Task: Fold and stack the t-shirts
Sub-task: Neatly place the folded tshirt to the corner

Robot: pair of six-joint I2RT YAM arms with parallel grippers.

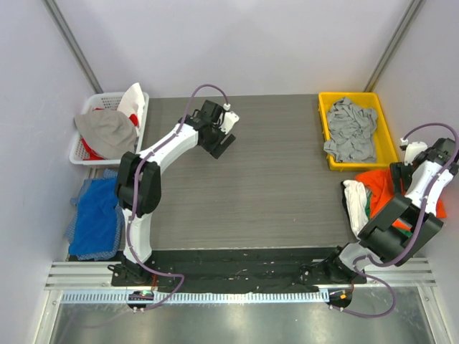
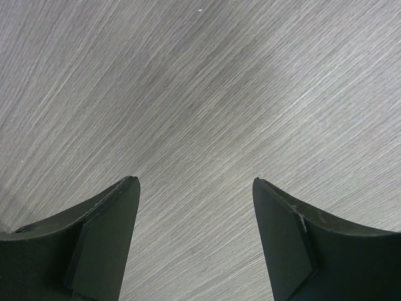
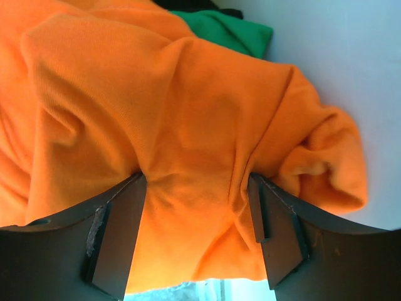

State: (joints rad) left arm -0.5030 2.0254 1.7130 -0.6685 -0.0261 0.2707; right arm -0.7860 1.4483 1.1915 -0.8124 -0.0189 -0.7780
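The bright orange t-shirt (image 1: 376,183) lies crumpled off the table's right edge, next to a white shirt (image 1: 355,201). In the right wrist view it (image 3: 188,113) fills the frame, with a green shirt (image 3: 232,31) showing behind it. My right gripper (image 3: 197,182) is open, its jaws wide apart and pressed into the orange cloth, a fold of it between them; it also shows in the top view (image 1: 396,174). A light grey shirt (image 1: 350,129) lies bunched in a yellow bin (image 1: 358,96). My left gripper (image 1: 222,145) is open and empty over bare table (image 2: 195,182).
A white basket (image 1: 87,154) with a grey-brown cloth (image 1: 107,129) and other clothes stands off the table's left edge. A blue cloth (image 1: 97,215) lies below it. The grey wood-grain table (image 1: 251,186) lies between the arms.
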